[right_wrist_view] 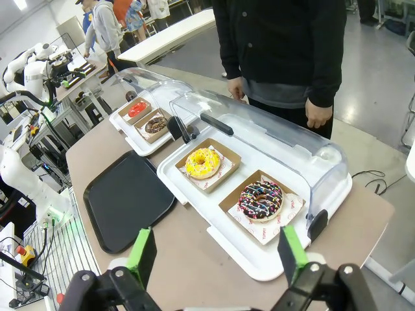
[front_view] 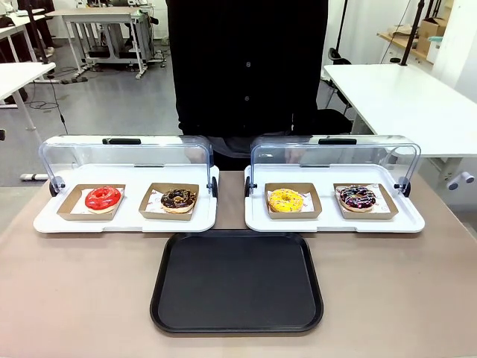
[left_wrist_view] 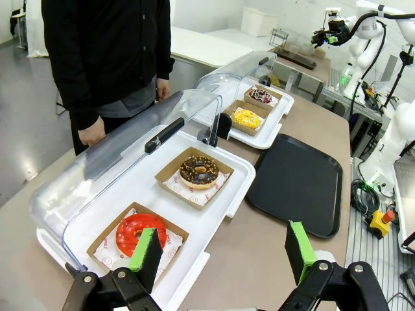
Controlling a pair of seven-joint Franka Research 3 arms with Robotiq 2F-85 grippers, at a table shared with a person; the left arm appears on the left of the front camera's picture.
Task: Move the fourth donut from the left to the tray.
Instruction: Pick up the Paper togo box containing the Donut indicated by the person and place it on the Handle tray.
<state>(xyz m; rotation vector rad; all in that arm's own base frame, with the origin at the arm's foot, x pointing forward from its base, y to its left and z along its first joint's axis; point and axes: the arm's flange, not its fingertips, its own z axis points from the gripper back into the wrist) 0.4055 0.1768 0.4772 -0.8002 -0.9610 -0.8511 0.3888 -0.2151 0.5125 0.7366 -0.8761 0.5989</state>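
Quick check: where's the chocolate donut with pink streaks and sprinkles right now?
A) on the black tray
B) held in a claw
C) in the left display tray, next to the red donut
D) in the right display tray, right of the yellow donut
D: the fourth donut sits in the right white display tray, just right of the yellow donut, not yet on the black tray.

Red donut (front_view: 103, 198), yellow donut (front_view: 286, 200) (clear lids (front_view: 127, 154) raised)
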